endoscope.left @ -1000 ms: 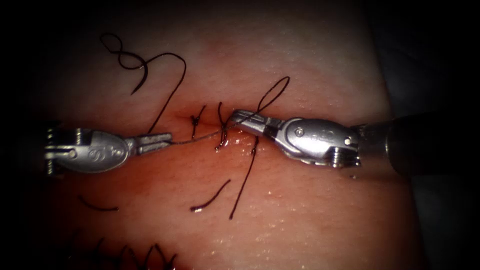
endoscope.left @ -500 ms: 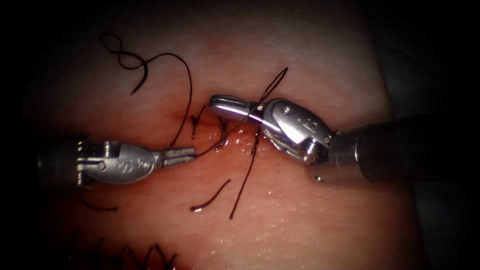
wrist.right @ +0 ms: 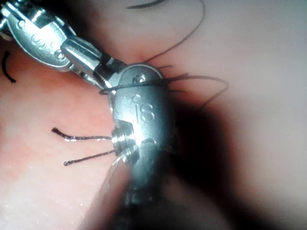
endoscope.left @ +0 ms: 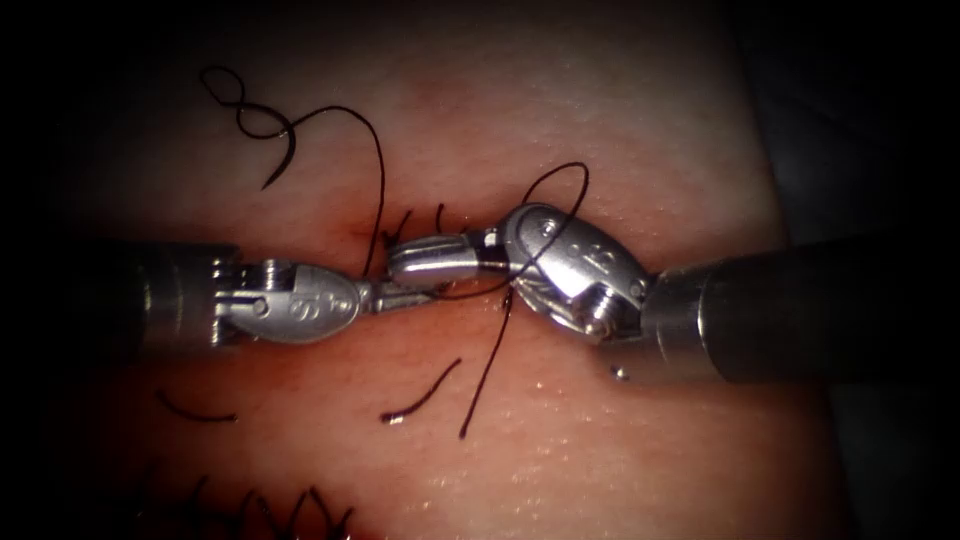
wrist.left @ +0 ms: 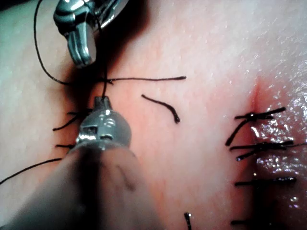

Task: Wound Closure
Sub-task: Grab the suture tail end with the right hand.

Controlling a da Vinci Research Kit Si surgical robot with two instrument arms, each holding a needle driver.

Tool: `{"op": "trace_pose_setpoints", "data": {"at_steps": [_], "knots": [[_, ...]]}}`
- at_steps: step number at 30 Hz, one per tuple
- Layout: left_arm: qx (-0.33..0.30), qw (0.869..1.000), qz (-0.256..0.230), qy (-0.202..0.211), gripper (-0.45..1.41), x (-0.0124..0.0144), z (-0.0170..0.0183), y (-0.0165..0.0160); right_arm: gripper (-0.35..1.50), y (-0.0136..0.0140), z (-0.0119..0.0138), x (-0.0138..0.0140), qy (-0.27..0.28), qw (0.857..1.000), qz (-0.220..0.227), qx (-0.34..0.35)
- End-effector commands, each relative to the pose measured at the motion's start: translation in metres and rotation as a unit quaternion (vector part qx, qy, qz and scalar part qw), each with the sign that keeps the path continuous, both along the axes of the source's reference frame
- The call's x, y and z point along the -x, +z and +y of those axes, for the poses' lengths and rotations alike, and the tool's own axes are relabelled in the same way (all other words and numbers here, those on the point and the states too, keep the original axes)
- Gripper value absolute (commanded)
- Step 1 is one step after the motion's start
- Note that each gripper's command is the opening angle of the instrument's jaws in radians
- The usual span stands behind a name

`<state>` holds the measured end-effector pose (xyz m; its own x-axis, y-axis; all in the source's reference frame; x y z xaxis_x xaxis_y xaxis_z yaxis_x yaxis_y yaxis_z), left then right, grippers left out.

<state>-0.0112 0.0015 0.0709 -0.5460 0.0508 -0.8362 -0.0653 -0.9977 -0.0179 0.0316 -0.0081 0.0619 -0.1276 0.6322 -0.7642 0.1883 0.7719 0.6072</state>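
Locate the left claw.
In the endoscope view the left claw sits at the cut, shut on the thread, just under the right claw. No needle is visible.

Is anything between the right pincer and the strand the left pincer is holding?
Nothing visible does. The left pincer is shut on the thin dark suture thread; the shut right pincer lies just above it, with a loop of that thread over its wrist.
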Motion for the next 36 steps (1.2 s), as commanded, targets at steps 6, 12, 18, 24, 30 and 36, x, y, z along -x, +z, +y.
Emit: {"op": "trace_pose_setpoints", "data": {"at_steps": [6,12,18,24,30,36], "knots": [[-0.005,1.000,0.001,0.003,-0.45,0.0005,0.0001,0.0016,-0.35,0.0004,-0.0003,0.0005,-0.107,0.994,-0.026,0.018],[-0.006,1.000,0.003,0.001,-0.45,0.0005,0.0004,0.0012,-0.35,0.0004,-0.0003,0.0000,-0.169,0.982,-0.072,0.053],[-0.006,1.000,0.005,0.000,-0.45,0.0005,0.0001,0.0007,-0.35,0.0005,-0.0011,-0.0002,-0.231,0.956,-0.134,0.117],[-0.004,1.000,0.006,0.001,-0.45,0.0003,-0.0002,0.0007,0.26,0.0005,-0.0023,-0.0006,-0.284,0.931,-0.172,0.150],[-0.003,1.000,0.007,0.001,-0.45,0.0002,-0.0003,0.0009,0.83,0.0006,-0.0040,-0.0007,-0.323,0.914,-0.183,0.163],[-0.003,1.000,0.006,0.002,-0.45,0.0000,-0.0003,0.0010,1.03,0.0006,-0.0050,-0.0008,-0.338,0.908,-0.180,0.169]]}}
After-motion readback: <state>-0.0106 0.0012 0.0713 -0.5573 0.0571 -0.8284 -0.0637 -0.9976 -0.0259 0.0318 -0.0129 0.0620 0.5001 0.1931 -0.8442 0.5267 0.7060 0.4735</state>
